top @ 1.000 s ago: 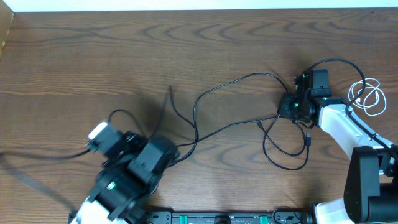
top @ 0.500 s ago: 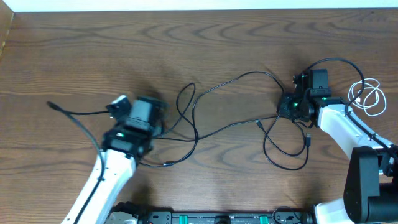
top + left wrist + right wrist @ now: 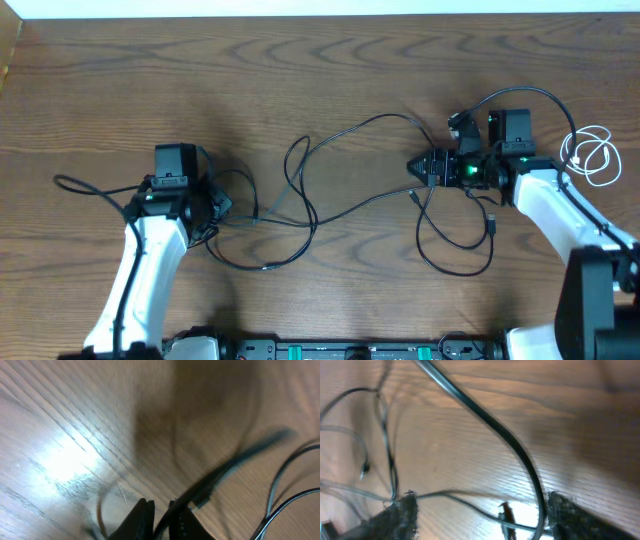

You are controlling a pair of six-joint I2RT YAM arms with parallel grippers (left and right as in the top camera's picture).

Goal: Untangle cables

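The black cable [image 3: 365,202] sprawls in loose loops over the middle of the table [image 3: 300,60], between the two arms. The left arm reaches up from the near edge, wrist turned toward the centre. The left gripper [image 3: 218,205] is slightly open around a strand of the black cable, as its blurred wrist view shows. The right gripper [image 3: 418,166] points leftward, its fingers [image 3: 400,517] spread wide with strands crossing the gap. Furthest right, the white cable [image 3: 590,155] lies coiled apart.
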